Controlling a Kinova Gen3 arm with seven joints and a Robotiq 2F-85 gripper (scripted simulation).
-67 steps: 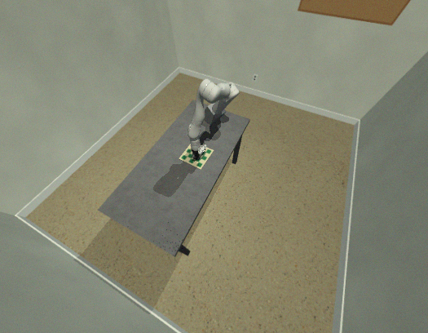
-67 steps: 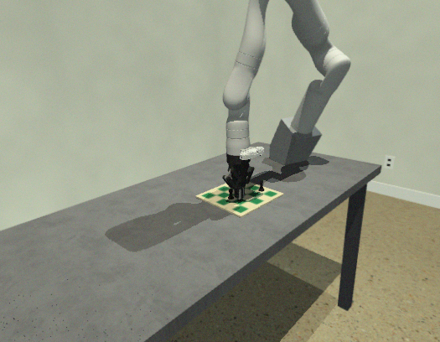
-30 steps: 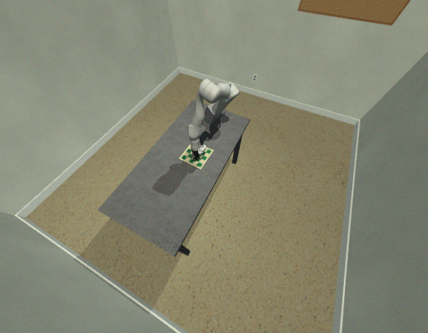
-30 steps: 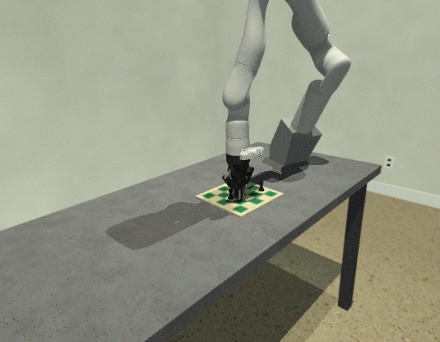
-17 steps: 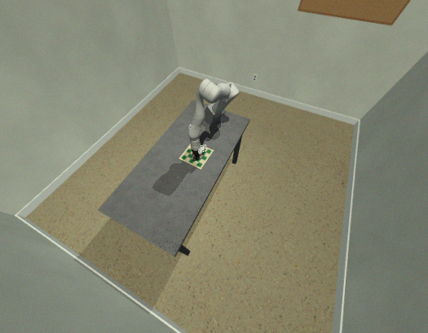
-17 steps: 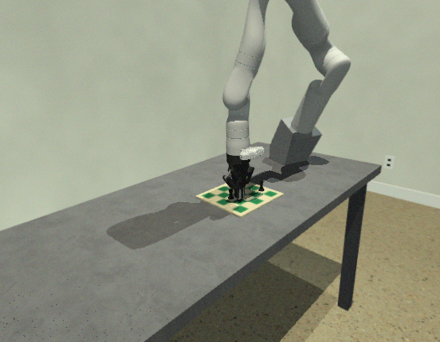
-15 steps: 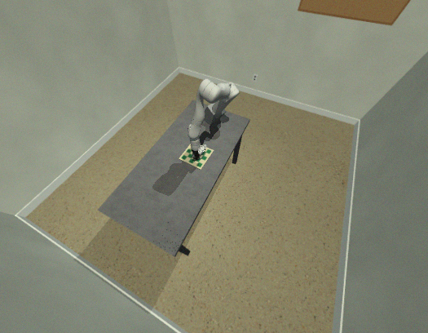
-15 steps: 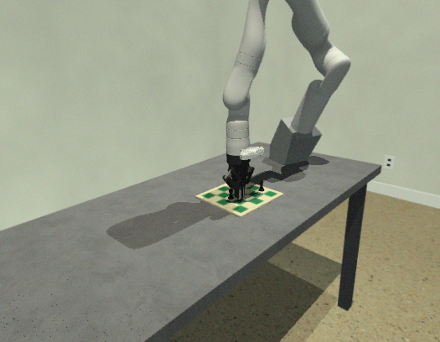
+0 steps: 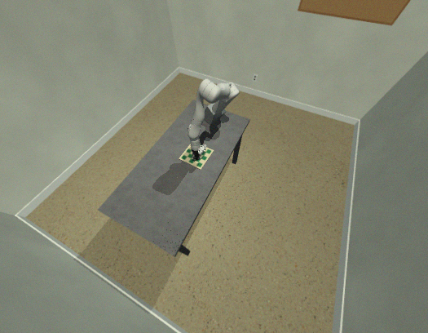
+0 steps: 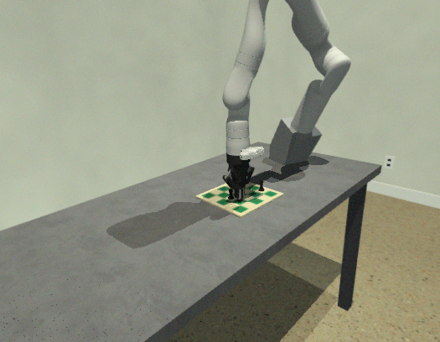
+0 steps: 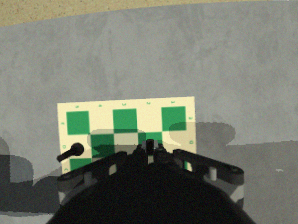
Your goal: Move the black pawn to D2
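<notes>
- Black pawn (image 11: 149,145): small dark turned piece, rounded head. Only its top shows in the wrist view, pinched between the fingertips at the frame's centre; it stands low over the board's near rows. Whether its base rests on a square or hangs just above cannot be told. Long axis appears upright, in line with the gripper.
- Gripper (image 11: 149,148): black, two-fingered, linkage arms spreading to 4 and 8 o'clock in the wrist view. Jaws clenched on the pawn's head, the piece dead centre between them, no offset to either side.
- Governing relation: the pawn sits inside the jaws, so the coming move turns on where D2 lies from the held piece. The edge letters are too small to read here; the direction cannot be stated.
- Second dark piece (image 11: 71,152): slender, knobbed, at 9 o'clock from the gripper near the board's left edge. A sideways carry towards it risks a knock.
- Board (image 11: 187,106): flat cream square with matte green checks, pale border carrying tiny marks.
- Table (image 10: 117,268): long grey slab, faintly mottled, dark legs.
- Arm (image 10: 239,92): smooth pale-grey rounded links, descending near-vertically onto the board from 12 o'clock.
</notes>
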